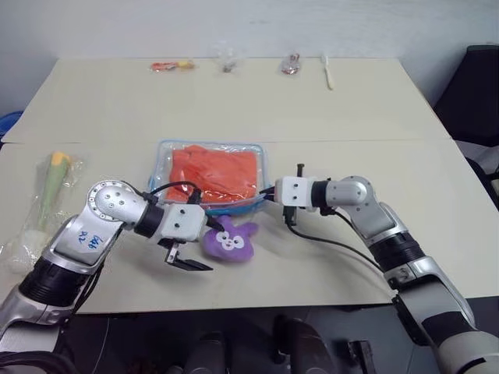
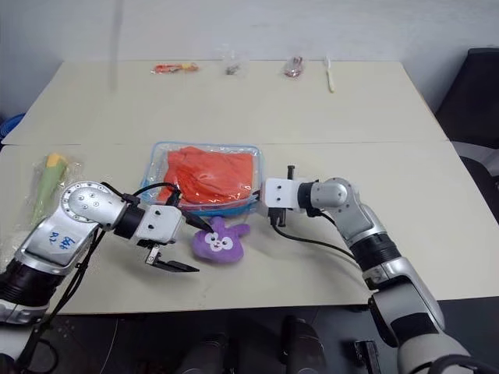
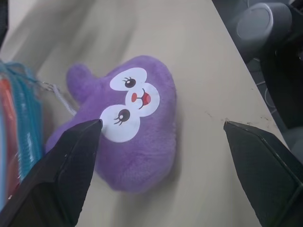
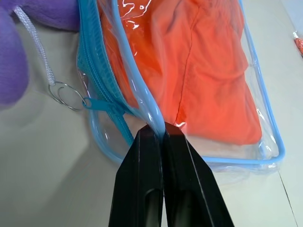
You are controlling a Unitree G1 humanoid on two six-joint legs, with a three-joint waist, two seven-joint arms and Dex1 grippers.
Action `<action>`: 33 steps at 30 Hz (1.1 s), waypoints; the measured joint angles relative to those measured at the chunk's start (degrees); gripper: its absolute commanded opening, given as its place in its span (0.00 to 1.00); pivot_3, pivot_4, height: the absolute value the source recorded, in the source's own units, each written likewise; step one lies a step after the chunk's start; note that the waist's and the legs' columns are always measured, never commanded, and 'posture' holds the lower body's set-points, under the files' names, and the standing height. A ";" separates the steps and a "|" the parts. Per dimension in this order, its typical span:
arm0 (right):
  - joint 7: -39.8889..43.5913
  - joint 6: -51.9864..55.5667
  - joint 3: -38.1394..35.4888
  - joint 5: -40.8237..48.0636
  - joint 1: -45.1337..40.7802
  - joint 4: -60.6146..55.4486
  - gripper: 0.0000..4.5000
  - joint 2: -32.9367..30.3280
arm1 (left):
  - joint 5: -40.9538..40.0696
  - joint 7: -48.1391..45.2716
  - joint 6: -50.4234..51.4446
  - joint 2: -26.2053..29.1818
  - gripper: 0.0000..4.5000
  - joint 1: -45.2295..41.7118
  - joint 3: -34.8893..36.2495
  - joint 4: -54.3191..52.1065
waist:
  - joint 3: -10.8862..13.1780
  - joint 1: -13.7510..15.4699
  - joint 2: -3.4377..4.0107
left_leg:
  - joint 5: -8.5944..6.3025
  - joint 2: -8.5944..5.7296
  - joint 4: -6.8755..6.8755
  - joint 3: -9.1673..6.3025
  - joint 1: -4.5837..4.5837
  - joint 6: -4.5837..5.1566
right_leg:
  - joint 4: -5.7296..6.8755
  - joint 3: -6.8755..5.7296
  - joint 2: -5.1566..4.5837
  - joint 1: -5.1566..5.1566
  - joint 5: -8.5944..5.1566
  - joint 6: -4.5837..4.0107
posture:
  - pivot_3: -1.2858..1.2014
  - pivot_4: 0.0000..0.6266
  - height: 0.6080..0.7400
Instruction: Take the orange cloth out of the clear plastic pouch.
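The clear plastic pouch (image 1: 167,167) with its light blue zipper edge lies flat mid-table, and the orange cloth (image 1: 214,173) is folded inside it. My right gripper (image 4: 163,135) is shut on the pouch's clear lip beside the zipper, at the corner nearest the right arm (image 1: 267,195). In the right wrist view the zipper looks closed beside the pinched lip. My left gripper (image 1: 187,261) hangs open, low over the table in front of the pouch and just left of the purple plush toy. Between its spread fingers (image 3: 61,170) lies part of the toy.
The purple plush toy (image 1: 231,240) lies against the pouch's front edge, its cord and ring (image 4: 68,97) by the zipper pull. A bagged corn toy (image 1: 54,175) is at the left. Along the far edge are an orange packet (image 1: 173,65), small bags (image 1: 228,62) and a white spoon (image 1: 328,72).
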 measured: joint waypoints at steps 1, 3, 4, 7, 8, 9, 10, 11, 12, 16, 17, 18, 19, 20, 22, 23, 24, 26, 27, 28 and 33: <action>0.11 0.36 -0.02 0.01 0.63 -0.73 0.00 -0.30 | 0.89 0.00 -1.33 -0.41 0.97 -0.15 -0.55 0.88 | 0.00 -0.02 0.00 | 0.00 -0.01 0.00 0.01 0.00 0.00 | 0.00 0.01 -0.01 0.00 0.00 0.00 | 0.52 0.24 1.00; 0.31 0.92 -0.02 0.01 1.10 -1.43 0.00 -0.76 | 2.63 0.44 -3.58 -1.79 0.97 -0.24 -1.32 2.00 | 0.00 0.01 0.00 | 0.00 -0.01 0.01 0.02 0.00 0.00 | 0.02 0.01 -0.02 0.00 0.00 0.00 | 0.52 0.24 1.00; 0.34 1.11 -0.03 0.01 1.14 -1.93 0.00 -0.91 | 3.39 0.79 -4.55 -2.44 0.97 -0.38 -1.59 2.86 | 0.00 0.04 0.00 | 0.00 -0.01 0.02 0.01 0.00 0.01 | 0.04 0.01 -0.02 0.00 0.00 0.00 | 0.52 0.24 1.00; 0.41 2.01 -0.07 0.04 1.45 -3.54 0.00 -1.28 | 4.95 1.50 -6.59 -3.74 0.88 -0.60 -1.76 4.80 | 0.00 0.04 0.00 | 0.00 0.00 0.02 0.01 0.01 0.01 | 0.05 0.01 -0.02 0.01 0.00 0.00 | 0.52 0.24 1.00; 0.39 2.13 -0.08 0.04 1.70 -3.93 0.00 -1.33 | 5.23 1.71 -7.00 -4.10 0.84 -0.80 -1.71 5.50 | 0.00 0.07 0.00 | 0.00 0.00 0.03 0.01 0.01 0.01 | 0.05 0.01 -0.02 0.00 0.00 0.00 | 0.52 0.24 1.00; 0.37 2.18 -0.08 0.05 1.98 -4.17 0.00 -1.35 | 5.32 1.74 -7.06 -4.21 0.79 -0.81 -1.69 5.54 | 0.00 0.06 0.00 | 0.00 -0.01 0.03 0.01 0.01 0.01 | 0.06 0.01 -0.03 0.00 0.00 0.00 | 0.52 0.24 1.00; 0.33 2.26 -0.08 0.05 2.16 -4.20 0.00 -1.35 | 5.34 1.75 -7.08 -4.27 0.71 -0.87 -1.65 5.58 | 0.00 0.06 0.00 | 0.00 -0.01 0.03 0.01 0.01 0.01 | 0.06 0.01 -0.06 0.00 0.00 0.00 | 0.52 0.24 1.00; 0.31 2.37 -0.08 0.05 2.26 -4.20 0.00 -1.35 | 5.38 1.76 -7.09 -4.34 0.65 -0.89 -1.58 5.73 | 0.00 0.06 0.00 | 0.01 -0.01 0.03 0.01 0.01 0.01 | 0.06 0.01 -0.05 0.00 0.00 0.00 | 0.52 0.24 1.00; 0.31 2.39 -0.08 0.05 2.26 -4.20 0.00 -1.35 | 5.39 1.77 -7.09 -4.36 0.58 -0.89 -1.56 5.90 | 0.00 0.06 0.00 | 0.01 -0.01 0.03 0.01 0.01 0.01 | 0.07 0.01 -0.05 0.00 0.00 0.00 | 0.52 0.24 1.00; 0.37 2.37 -0.10 0.13 2.26 -4.39 0.00 -1.48 | 5.41 1.93 -7.11 -4.33 0.30 -0.91 -0.88 7.53 | 0.00 0.05 0.00 | 0.01 0.00 0.03 0.00 0.02 0.02 | 0.08 0.00 -0.05 0.00 0.00 0.00 | 0.52 0.24 1.00; 0.42 2.37 -0.11 0.13 2.27 -4.65 0.00 -1.58 | 5.41 2.16 -6.98 -4.26 0.23 -0.91 -0.56 7.54 | 0.00 0.05 0.00 | 0.01 0.01 0.03 0.00 0.02 0.02 | 0.08 0.00 -0.06 0.00 0.00 0.00 | 0.52 0.24 1.00; 0.48 2.37 -0.12 0.14 2.27 -5.02 0.00 -1.68 | 5.41 2.31 -6.85 -4.08 0.17 -0.91 -0.31 7.54 | 0.00 0.04 0.00 | 0.01 0.02 0.03 0.00 0.02 0.02 | 0.08 0.00 -0.06 0.00 0.00 0.00 | 0.52 0.24 1.00; 0.53 2.33 -0.12 0.15 2.26 -5.26 0.00 -1.81 | 5.41 2.38 -6.54 -3.89 0.17 -0.89 0.06 7.54 | 0.00 0.03 0.00 | 0.01 0.02 0.03 0.00 0.02 0.02 | 0.08 0.00 -0.06 0.00 0.00 0.00 | 0.52 0.24 1.00; 0.63 2.29 -0.12 0.16 2.27 -5.33 0.00 -2.00 | 5.41 2.41 -6.22 -3.56 0.17 -0.82 0.55 7.54 | 0.00 0.02 0.00 | 0.01 0.02 0.03 0.00 0.02 0.02 | 0.08 0.00 -0.05 0.00 0.00 0.00 | 0.52 0.24 1.00; 0.83 2.18 -0.14 0.21 2.27 -5.36 0.00 -2.41 | 5.40 2.38 -5.94 -1.94 0.17 -0.33 1.28 7.51 | 0.00 -0.06 0.00 | 0.01 0.02 0.03 0.02 0.02 0.02 | 0.09 0.00 -0.05 -0.02 0.00 0.00 | 0.52 0.24 1.00; 0.91 2.15 -0.19 0.25 2.28 -5.35 0.00 -2.79 | 5.34 2.34 -5.83 -1.10 0.17 0.07 1.98 7.50 | 0.00 -0.08 0.01 | 0.01 0.03 0.02 0.03 0.02 0.02 | 0.11 0.01 -0.06 -0.04 0.00 0.00 | 0.52 0.24 1.00; 0.98 2.10 -0.30 0.32 2.28 -5.35 0.00 -2.94 | 5.19 2.28 -5.76 -0.30 0.17 0.65 2.85 7.45 | 0.00 -0.09 0.00 | 0.01 0.05 0.02 0.03 0.02 0.02 | 0.11 0.01 -0.05 -0.05 0.00 0.00 | 0.52 0.24 1.00; 1.17 1.82 -0.41 0.74 2.37 -5.40 0.00 -3.32 | 4.02 2.19 -5.15 2.24 0.17 2.76 5.47 7.39 | 0.00 -0.12 0.01 | 0.01 0.07 0.01 0.05 0.01 0.01 | 0.15 0.01 -0.07 -0.09 -0.01 -0.02 | 0.52 0.24 1.00; 1.28 1.79 -0.41 0.78 2.45 -5.40 0.00 -3.51 | 3.51 2.16 -4.76 2.86 0.17 3.25 6.24 7.25 | 0.01 -0.13 0.01 | 0.01 0.07 0.01 0.05 0.01 0.02 | 0.15 0.01 -0.06 -0.10 -0.01 -0.02 | 0.52 0.24 1.00; 1.39 1.70 -0.41 0.87 2.47 -5.40 0.00 -3.56 | 2.79 2.07 -4.19 3.54 0.17 4.07 7.31 6.97 | 0.00 -0.13 0.01 | 0.01 0.08 0.01 0.06 0.01 0.02 | 0.15 0.01 -0.07 -0.10 -0.01 -0.02 | 0.52 0.24 1.00; 1.77 0.57 -0.54 1.66 2.95 -5.60 0.00 -4.24 | -2.25 0.84 1.56 9.17 0.17 9.10 13.77 3.96 | 0.01 0.05 0.02 | 0.01 0.15 0.02 0.05 -0.02 0.02 | 0.16 0.02 -0.12 -0.13 -0.01 -0.02 | 0.52 0.24 1.00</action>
